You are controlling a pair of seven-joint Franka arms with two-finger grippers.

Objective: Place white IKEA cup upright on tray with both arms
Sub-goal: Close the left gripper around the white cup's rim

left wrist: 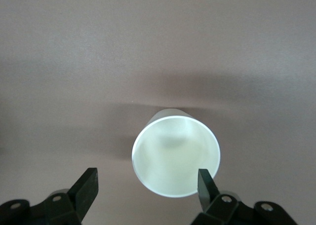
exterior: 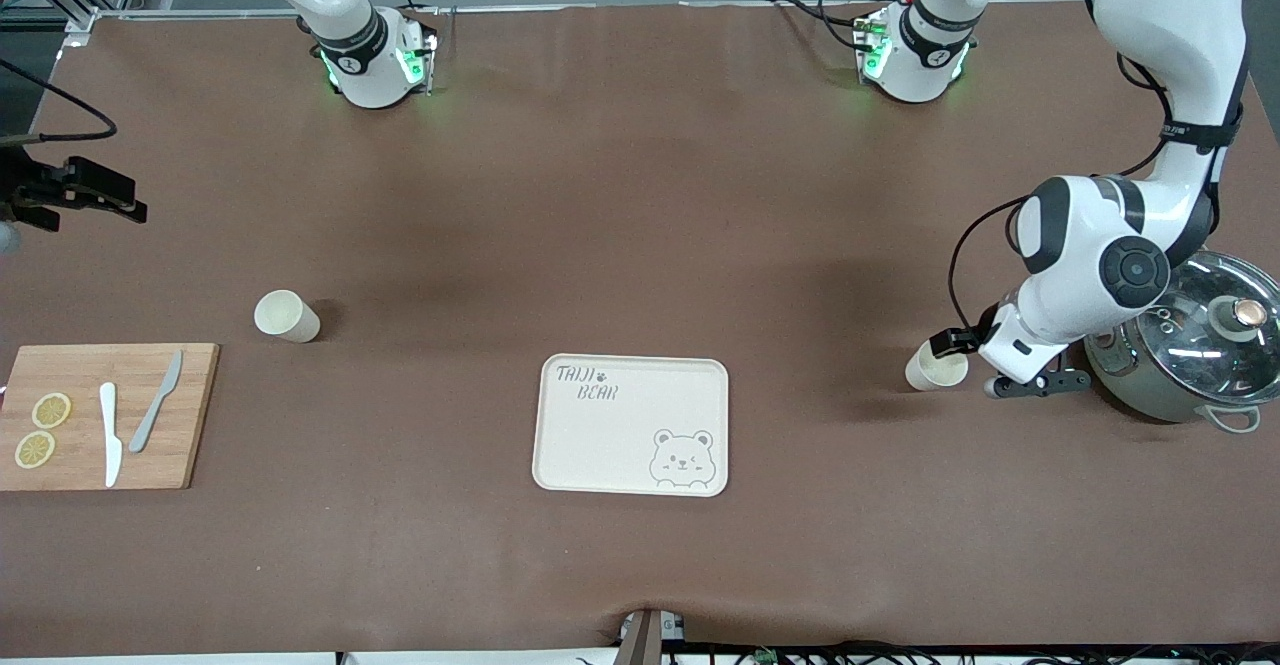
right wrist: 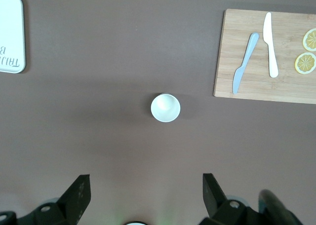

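tray (exterior: 600, 445) sits lowest in the front view, mid-bench and bare — the drop-off, placed where either arm can reach it.

left hand (exterior: 962, 363) is low at the rim of a white cup (exterior: 936, 367) near the left arm's end of the bench, just beside a lidded pot (exterior: 1200, 350). in the left wrist view the fingers (left wrist: 85, 188) stand wide apart on either side of the cup's mouth (left wrist: 176, 155), one tip just beside the rim; no squeeze shows, so i judge the hand released and lining up a grasp. that arm is folded down sharply, its elbow high over the pot and its wrist tipped toward the cup.

right hand (exterior: 75, 195) hangs over the bench edge at the right arm's end, fingers (right wrist: 76, 193) spread, holding nothing — waiting. its camera looks down on a second cup (exterior: 286, 316), upright on the bench, well apart from the tray and near a cutting board (exterior: 190, 415) that carries two knives (exterior: 130, 420) and lemon slices (exterior: 42, 430).
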